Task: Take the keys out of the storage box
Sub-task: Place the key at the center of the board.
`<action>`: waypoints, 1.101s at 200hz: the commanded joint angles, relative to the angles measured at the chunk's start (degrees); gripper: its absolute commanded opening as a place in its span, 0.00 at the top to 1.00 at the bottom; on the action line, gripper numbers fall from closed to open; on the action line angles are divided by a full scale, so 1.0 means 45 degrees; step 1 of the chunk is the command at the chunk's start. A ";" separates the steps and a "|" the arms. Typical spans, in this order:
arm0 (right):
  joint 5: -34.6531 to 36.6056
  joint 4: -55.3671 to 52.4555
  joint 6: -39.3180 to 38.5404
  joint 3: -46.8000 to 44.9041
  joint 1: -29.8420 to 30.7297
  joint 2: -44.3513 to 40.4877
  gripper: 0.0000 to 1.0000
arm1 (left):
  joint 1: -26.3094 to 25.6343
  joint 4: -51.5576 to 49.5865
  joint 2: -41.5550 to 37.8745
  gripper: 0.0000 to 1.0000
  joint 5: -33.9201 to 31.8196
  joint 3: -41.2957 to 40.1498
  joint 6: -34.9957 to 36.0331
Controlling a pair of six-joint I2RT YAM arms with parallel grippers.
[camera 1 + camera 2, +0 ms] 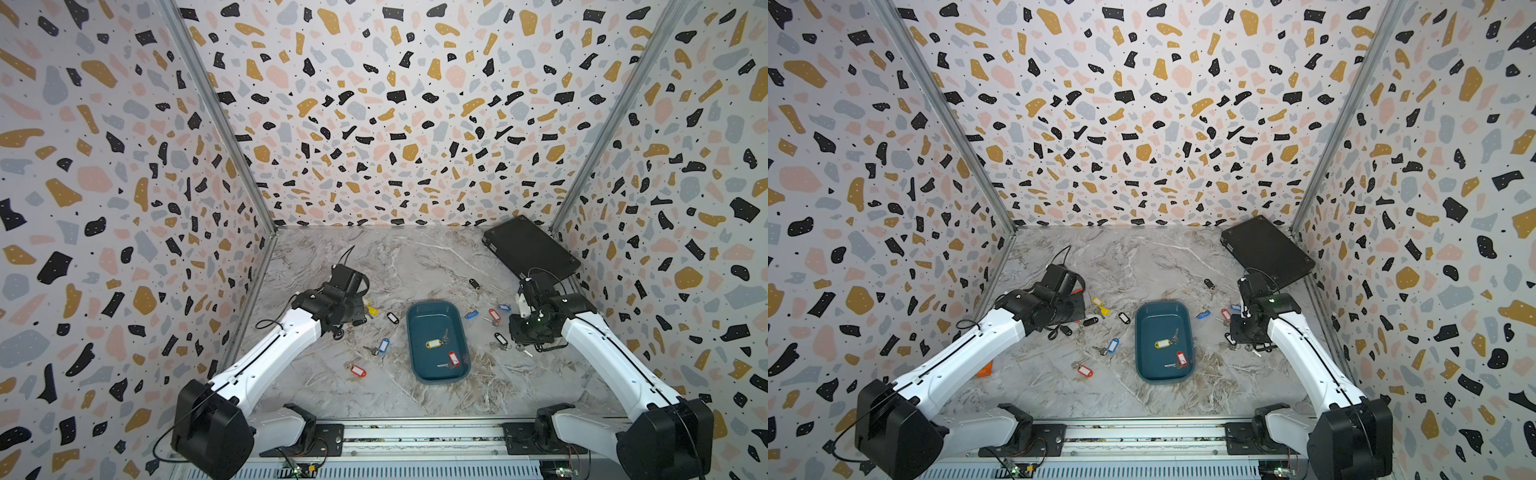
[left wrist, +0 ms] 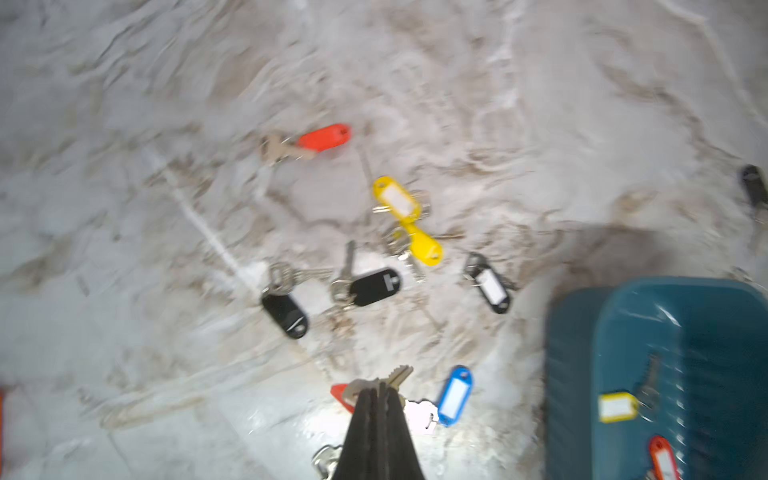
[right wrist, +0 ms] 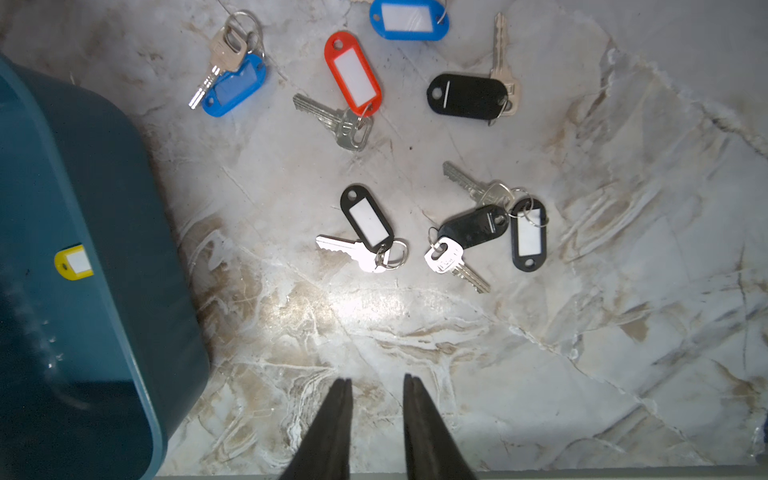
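The teal storage box sits mid-table between the arms and shows in both top views; its rim has rounded corners. Two keys lie inside it: one with a yellow tag and one with a red tag. My left gripper is left of the box, jaws pressed together. A silver key pokes out at their tips, with a red tag corner beside it. My right gripper hangs over bare table right of the box wall, open a little and holding nothing.
Keys lie loose on the table both sides of the box: blue, red, yellow and black tags on the left, red and black tags on the right. A flat black case fills the back right corner.
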 commanded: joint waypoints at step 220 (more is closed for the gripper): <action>-0.1021 0.0481 0.1750 0.1589 0.4689 0.1312 0.50 | 0.3584 -0.0863 -0.3380 0.00 0.3839 0.0081 0.2052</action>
